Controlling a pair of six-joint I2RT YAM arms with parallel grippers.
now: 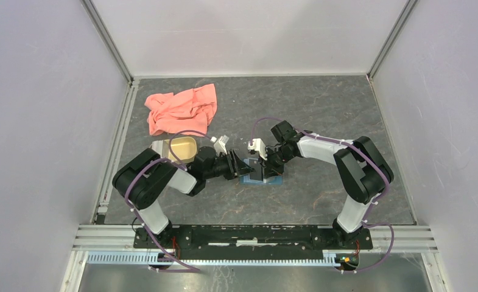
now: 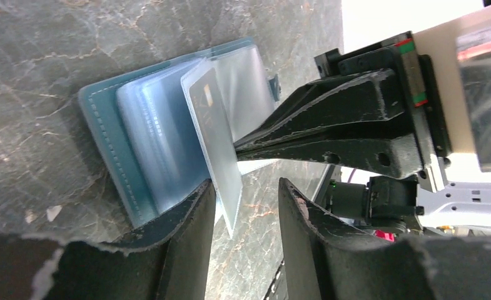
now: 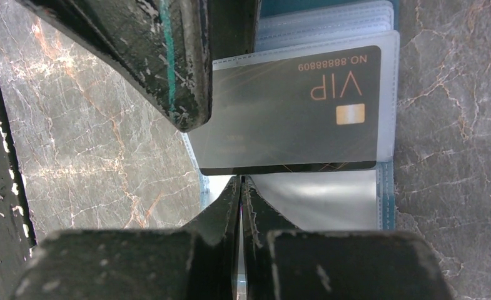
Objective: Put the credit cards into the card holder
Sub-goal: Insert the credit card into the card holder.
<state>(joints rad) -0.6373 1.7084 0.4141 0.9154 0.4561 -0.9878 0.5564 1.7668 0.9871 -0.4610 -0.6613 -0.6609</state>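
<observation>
The teal card holder [image 1: 271, 180] [image 2: 102, 131] [image 3: 386, 200] lies open on the dark marble table, its clear sleeves fanned up. A dark credit card [image 3: 293, 112] [image 2: 204, 100] marked VIP sits in one upright sleeve. My right gripper [image 3: 241, 180] [image 1: 262, 163] is shut, its tips against that card's lower edge, with nothing visibly pinched. From the other side my left gripper [image 2: 246, 184] [image 1: 243, 165] is open, and the sleeve's lower corner hangs between its fingers [image 2: 192, 212], close to the left one. No other credit card shows.
A salmon-pink cloth [image 1: 181, 109] lies crumpled at the back left. A tan dish [image 1: 178, 149] sits just behind my left arm. Aluminium rails and white walls close in the table on three sides.
</observation>
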